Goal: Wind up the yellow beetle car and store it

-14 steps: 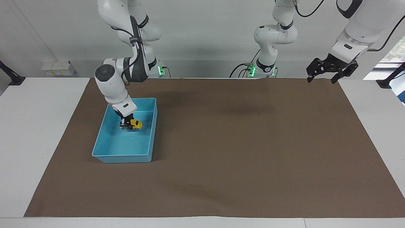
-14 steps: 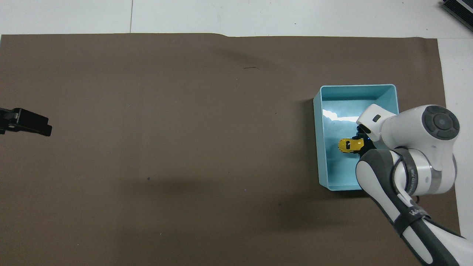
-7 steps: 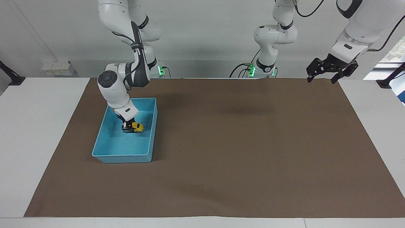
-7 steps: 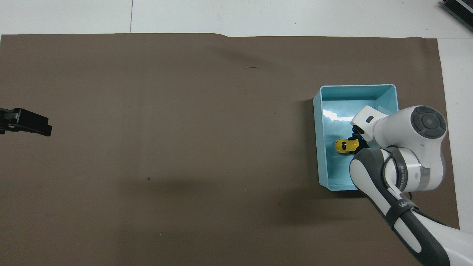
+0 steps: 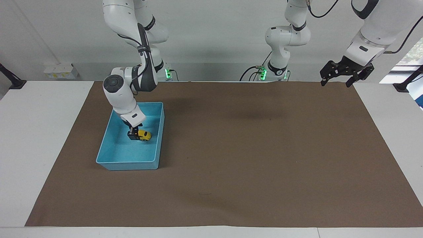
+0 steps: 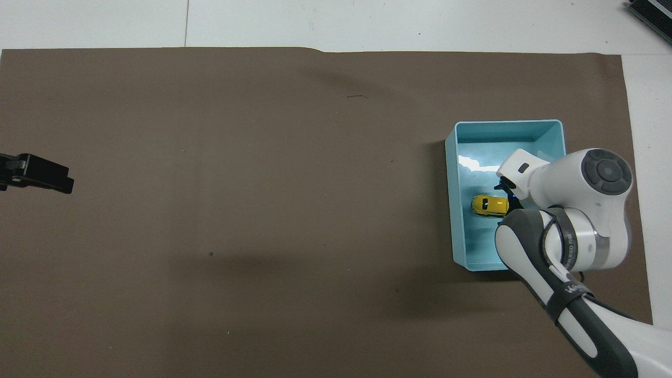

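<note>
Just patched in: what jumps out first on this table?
The yellow beetle car sits in the light blue bin at the right arm's end of the brown mat. The right tool is down in the bin right at the car. The left tool waits open in the air over the mat's edge at the left arm's end.

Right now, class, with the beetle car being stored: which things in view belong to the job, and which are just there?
Part of the job:
- yellow beetle car, inside the bin
- light blue bin
- right tool, in the bin at the car

Just there:
- brown mat
- left tool, waiting raised
</note>
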Robot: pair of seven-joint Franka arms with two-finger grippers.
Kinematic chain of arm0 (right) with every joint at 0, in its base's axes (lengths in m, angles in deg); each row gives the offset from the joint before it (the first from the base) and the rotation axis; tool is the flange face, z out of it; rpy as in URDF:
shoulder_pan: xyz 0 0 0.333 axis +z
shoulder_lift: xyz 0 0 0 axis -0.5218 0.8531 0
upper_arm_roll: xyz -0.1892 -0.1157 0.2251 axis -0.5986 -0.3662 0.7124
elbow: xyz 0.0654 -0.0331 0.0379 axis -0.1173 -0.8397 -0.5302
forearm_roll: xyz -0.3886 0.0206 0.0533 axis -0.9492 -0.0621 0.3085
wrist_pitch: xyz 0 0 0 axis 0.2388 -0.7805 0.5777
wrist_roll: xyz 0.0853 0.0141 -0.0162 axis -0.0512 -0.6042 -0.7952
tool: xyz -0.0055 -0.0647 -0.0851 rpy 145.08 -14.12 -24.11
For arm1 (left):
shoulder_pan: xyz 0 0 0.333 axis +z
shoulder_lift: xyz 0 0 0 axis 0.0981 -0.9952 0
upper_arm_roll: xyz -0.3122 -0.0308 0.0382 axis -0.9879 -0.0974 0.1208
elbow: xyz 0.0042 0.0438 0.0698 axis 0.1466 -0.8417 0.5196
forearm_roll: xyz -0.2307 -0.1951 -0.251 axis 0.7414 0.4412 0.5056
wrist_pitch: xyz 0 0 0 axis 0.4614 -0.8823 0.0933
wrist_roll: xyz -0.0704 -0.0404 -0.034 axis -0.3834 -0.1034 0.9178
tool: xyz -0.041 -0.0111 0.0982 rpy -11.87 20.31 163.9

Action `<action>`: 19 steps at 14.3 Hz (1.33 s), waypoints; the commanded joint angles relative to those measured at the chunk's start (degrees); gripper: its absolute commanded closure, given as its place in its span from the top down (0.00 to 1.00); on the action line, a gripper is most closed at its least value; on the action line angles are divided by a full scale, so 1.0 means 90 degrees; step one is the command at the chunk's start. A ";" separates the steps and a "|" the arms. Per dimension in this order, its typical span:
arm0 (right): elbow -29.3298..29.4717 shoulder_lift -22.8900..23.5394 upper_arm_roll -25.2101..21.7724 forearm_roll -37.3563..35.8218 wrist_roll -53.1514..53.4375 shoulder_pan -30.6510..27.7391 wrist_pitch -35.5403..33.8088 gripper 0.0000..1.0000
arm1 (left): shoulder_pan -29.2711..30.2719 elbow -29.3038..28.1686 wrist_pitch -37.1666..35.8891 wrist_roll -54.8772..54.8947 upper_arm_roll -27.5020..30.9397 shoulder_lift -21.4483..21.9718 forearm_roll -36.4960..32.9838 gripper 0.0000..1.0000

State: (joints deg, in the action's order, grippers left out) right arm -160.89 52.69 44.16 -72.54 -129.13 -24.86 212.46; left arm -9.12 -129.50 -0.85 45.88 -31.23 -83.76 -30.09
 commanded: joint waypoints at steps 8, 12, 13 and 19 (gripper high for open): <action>0.2000 -0.0072 0.0048 0.0938 0.0369 -0.0156 -0.2073 1.00 | 0.0036 -0.0009 -0.0065 -0.0066 -0.0028 0.0049 -0.0053 1.00; 0.2469 -0.0374 0.0047 0.0904 0.1353 -0.0216 -0.2572 1.00 | 0.0036 -0.0009 -0.0065 -0.0066 -0.0028 0.0058 -0.0053 1.00; 0.2479 -0.0588 0.0038 0.0864 0.1937 -0.0177 -0.2660 1.00 | 0.0036 -0.0018 -0.0065 -0.0066 -0.0028 0.0049 -0.0053 1.00; 0.2761 -0.1108 0.0028 0.0366 0.4489 -0.0244 -0.3333 1.00 | 0.0036 -0.0009 -0.0065 -0.0066 -0.0028 0.0049 -0.0053 1.00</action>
State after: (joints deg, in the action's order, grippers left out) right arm -137.61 42.48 44.22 -68.44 -93.94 -26.09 184.81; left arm -9.12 -129.50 -0.85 45.88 -31.23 -83.76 -30.09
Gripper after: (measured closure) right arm 0.000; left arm 0.000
